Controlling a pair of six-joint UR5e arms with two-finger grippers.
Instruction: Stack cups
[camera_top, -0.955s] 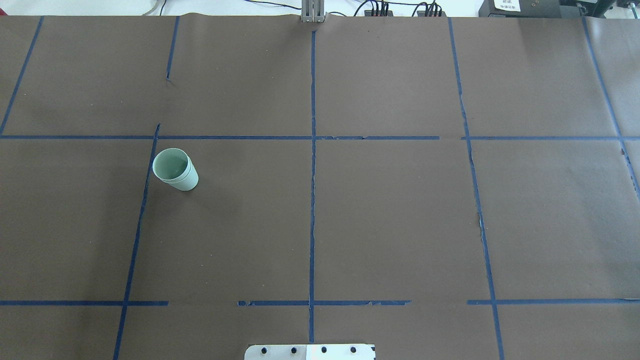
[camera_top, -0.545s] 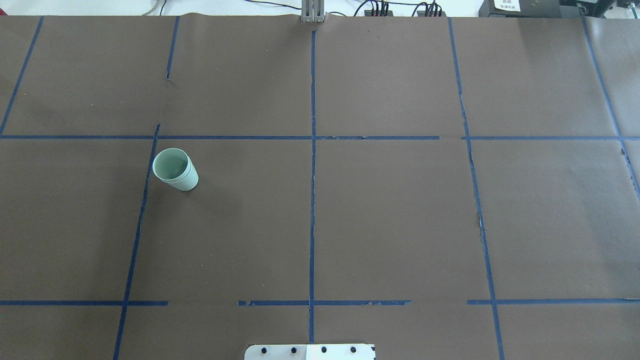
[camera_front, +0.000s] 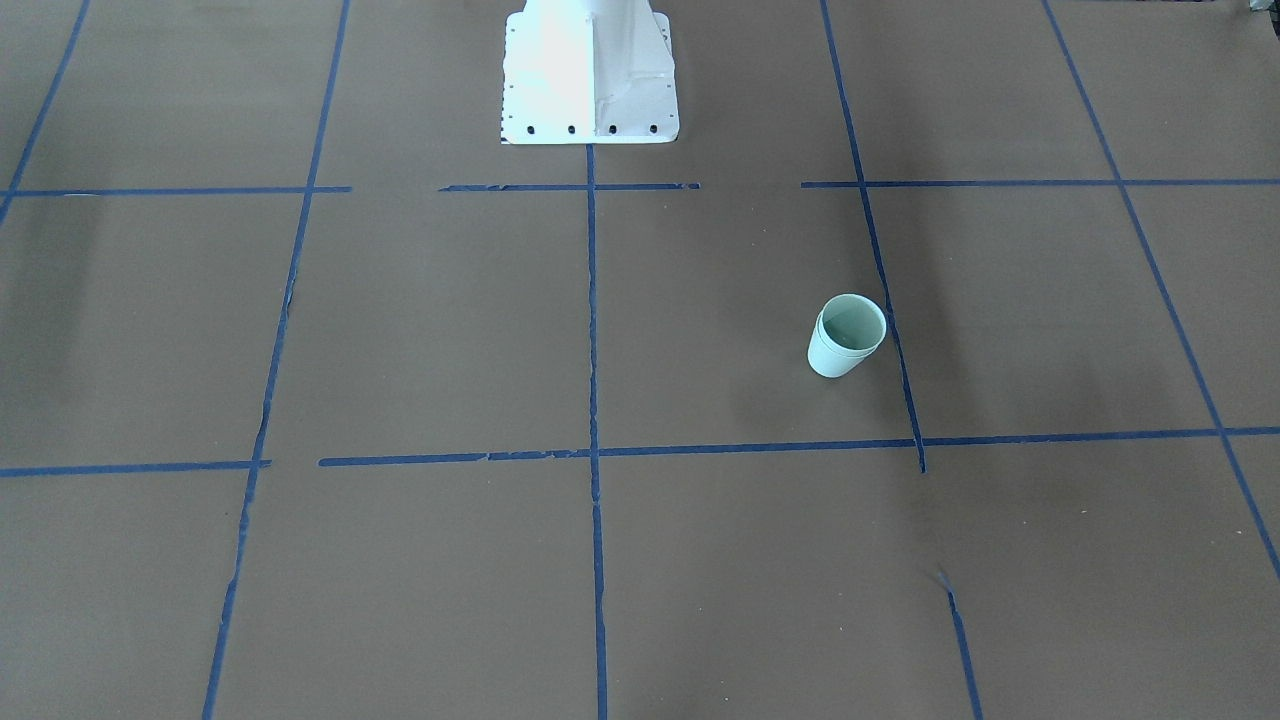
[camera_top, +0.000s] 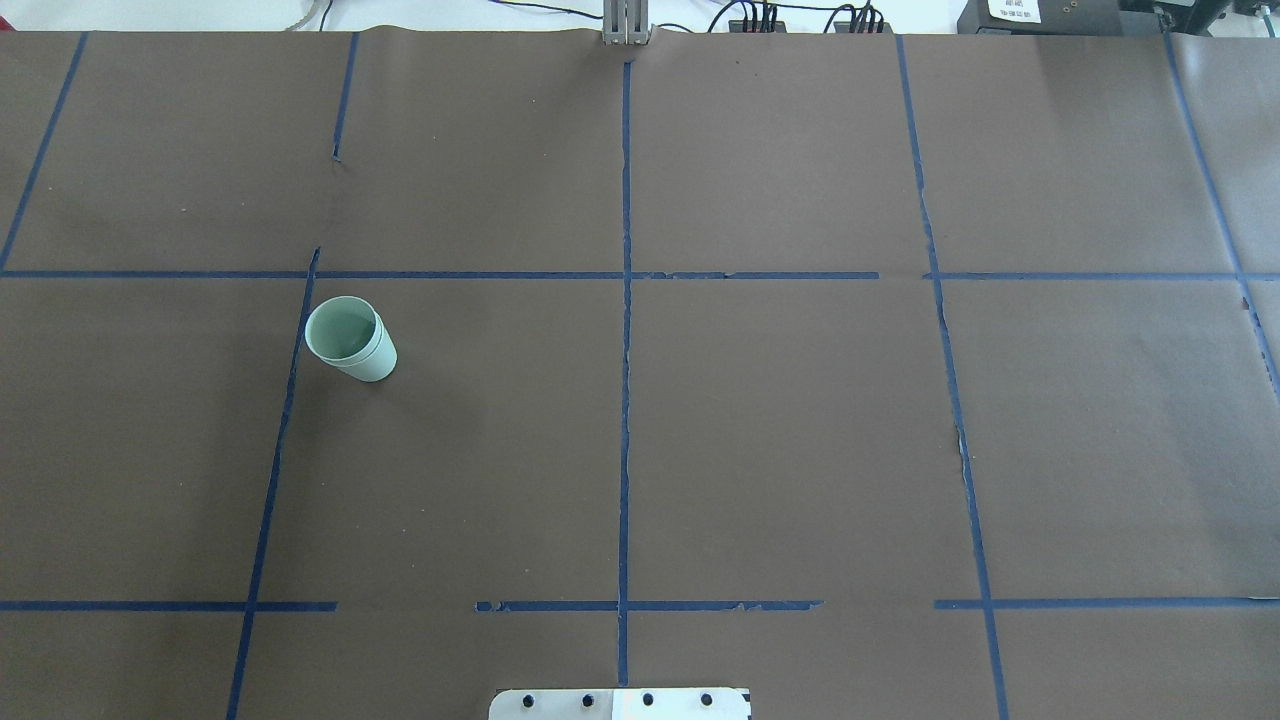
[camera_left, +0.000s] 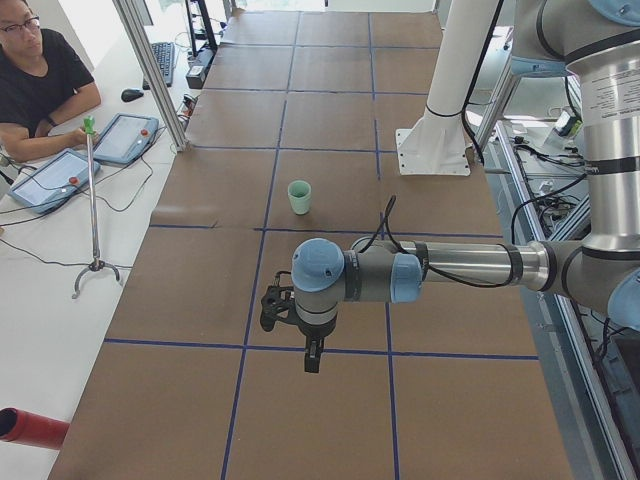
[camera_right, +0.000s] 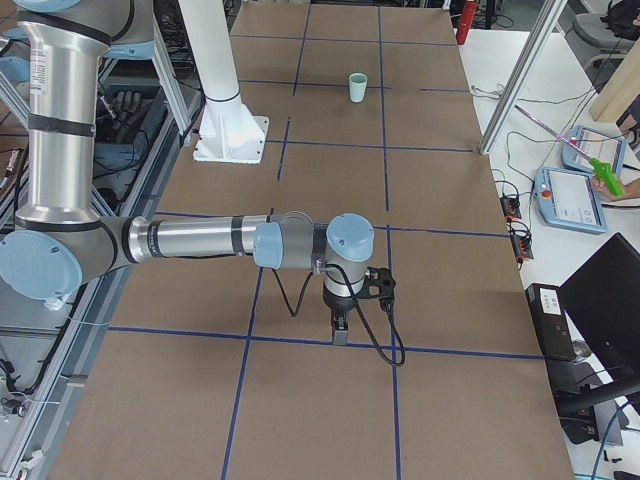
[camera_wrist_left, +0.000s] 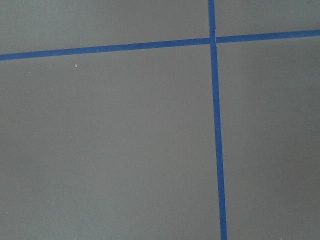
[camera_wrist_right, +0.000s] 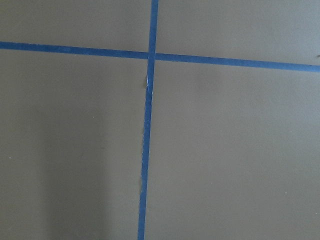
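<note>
- Reading the cups (camera_top: 350, 339) as already nested: 2 rims show, 1 just inside the other, over 1 mint body, upright on the table (camera_top: 800, 450).
- Location, overhead view: 11 o'clock from the base plate (camera_top: 620, 703), in the robot's left half, with a tape line (camera_top: 290, 400) just beside the stack at its 9 o'clock.
- Both cups are in that 1 stack, and nothing touches it.
- Left claw (camera_left: 313, 362): seen only in the left side view. It hangs fingers-down over the table, well apart from the cups, with no cup on it. Released or clenched: cannot tell.
- Right claw (camera_right: 340, 335): seen only in the right side view. It has the same fingers-down pose, far from the cups, which sit at its 12 o'clock in that view. No cup on it either, and its state cannot be told.
- Both wrist cams show only brown paper and a tape crossing, with no cup and no fingers.
- Progress, my read: the stacking looks done and both arms are parked clear of it.
- What is left: at most a seat check. The inner rim sits slightly proud of the outer, which is normal for tapered cups. Any tilt is too small to judge here.
</note>
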